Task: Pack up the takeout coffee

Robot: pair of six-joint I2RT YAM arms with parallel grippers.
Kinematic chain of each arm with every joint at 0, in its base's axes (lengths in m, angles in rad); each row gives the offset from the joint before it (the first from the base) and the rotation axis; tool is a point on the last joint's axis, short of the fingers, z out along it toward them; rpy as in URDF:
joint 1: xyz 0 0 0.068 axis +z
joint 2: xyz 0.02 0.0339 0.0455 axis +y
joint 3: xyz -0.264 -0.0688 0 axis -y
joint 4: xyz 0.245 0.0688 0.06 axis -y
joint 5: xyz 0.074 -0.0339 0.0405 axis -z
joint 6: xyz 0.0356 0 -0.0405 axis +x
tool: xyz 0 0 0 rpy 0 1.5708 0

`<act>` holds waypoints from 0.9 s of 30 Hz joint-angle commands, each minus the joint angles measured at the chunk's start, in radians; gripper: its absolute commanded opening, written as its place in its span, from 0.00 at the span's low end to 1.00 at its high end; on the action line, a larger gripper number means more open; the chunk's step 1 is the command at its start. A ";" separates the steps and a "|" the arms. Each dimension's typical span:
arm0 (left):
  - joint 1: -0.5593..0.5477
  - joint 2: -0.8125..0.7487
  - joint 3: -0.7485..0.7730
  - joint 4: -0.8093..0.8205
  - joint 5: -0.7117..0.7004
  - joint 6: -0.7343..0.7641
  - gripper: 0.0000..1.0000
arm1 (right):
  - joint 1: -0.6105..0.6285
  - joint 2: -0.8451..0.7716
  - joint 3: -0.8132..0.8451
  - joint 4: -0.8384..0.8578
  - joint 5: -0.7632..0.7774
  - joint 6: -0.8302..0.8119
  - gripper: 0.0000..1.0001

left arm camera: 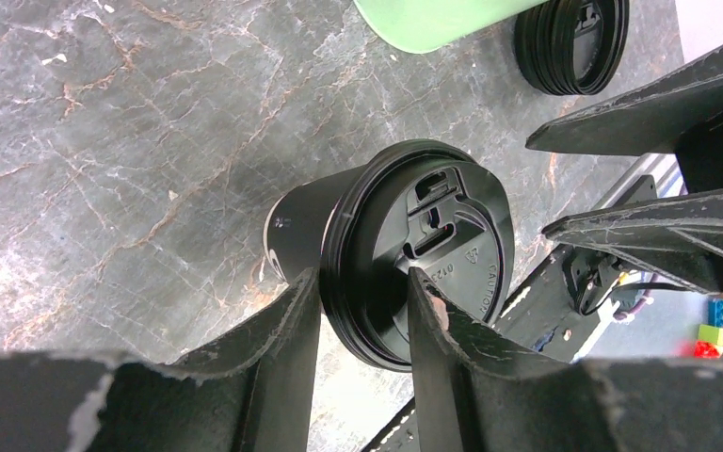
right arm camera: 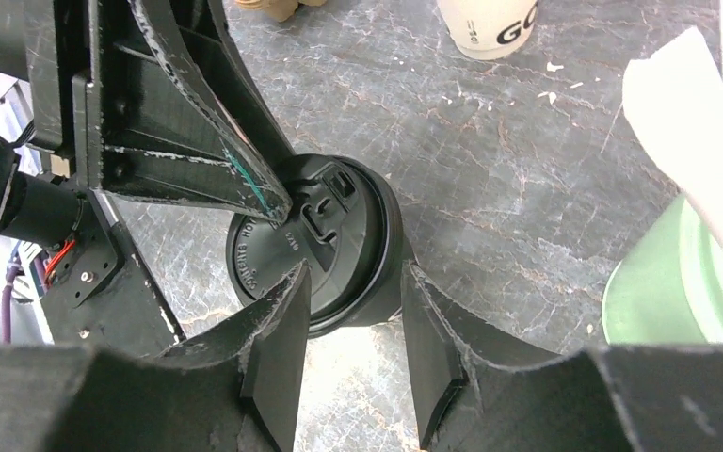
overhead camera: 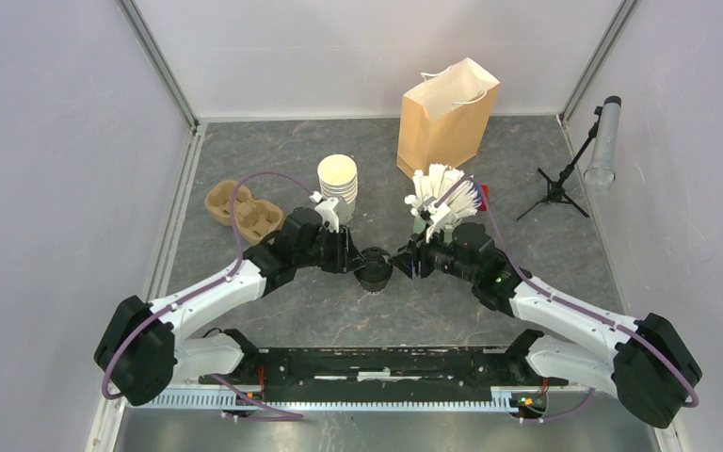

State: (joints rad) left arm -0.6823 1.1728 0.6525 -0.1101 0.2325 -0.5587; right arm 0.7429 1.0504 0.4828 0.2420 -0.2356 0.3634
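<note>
A black cup with a black plastic lid [overhead camera: 374,274] stands on the grey table between both arms. It shows in the left wrist view [left arm camera: 405,250] and in the right wrist view [right arm camera: 339,250]. My left gripper [overhead camera: 358,259] [left arm camera: 362,282] pinches the lid's rim, one finger on top of the lid, the other against the cup's side. My right gripper [overhead camera: 397,262] [right arm camera: 350,278] is just short of the opposite rim, its fingers part open. No cream-white lidded cup is in view. The brown paper bag [overhead camera: 447,118] stands upright and open at the back.
A stack of lidless cream cups [overhead camera: 337,179] and a cardboard cup carrier [overhead camera: 242,209] are at the left. A green cup of white sticks [overhead camera: 442,200] and a stack of black lids [left arm camera: 570,42] are close by. A small tripod [overhead camera: 565,184] stands at the right.
</note>
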 commanded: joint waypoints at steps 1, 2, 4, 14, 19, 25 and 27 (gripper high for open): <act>0.003 0.024 -0.012 -0.026 0.027 0.139 0.44 | -0.010 0.026 0.068 -0.014 -0.051 -0.047 0.46; 0.003 0.021 -0.017 -0.004 0.040 0.146 0.44 | -0.010 0.038 0.077 -0.007 -0.064 -0.047 0.45; 0.003 0.022 -0.013 0.007 0.054 0.170 0.44 | -0.012 0.050 0.091 -0.003 -0.076 -0.052 0.44; 0.003 0.080 0.010 -0.017 0.077 0.214 0.44 | -0.027 0.140 0.120 0.016 -0.082 -0.078 0.40; 0.003 0.102 0.007 -0.018 0.056 0.200 0.44 | -0.028 0.164 0.075 0.039 -0.059 -0.067 0.34; 0.003 0.092 -0.044 0.013 0.030 0.160 0.44 | -0.028 0.160 -0.084 0.125 -0.054 -0.024 0.31; 0.003 0.092 -0.060 0.014 0.016 0.144 0.44 | -0.028 0.161 -0.135 0.154 -0.052 -0.010 0.30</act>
State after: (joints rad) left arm -0.6777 1.2369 0.6594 -0.0181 0.3244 -0.4332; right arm 0.7155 1.1927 0.4675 0.4194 -0.2985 0.3252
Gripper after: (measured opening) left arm 0.447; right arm 0.308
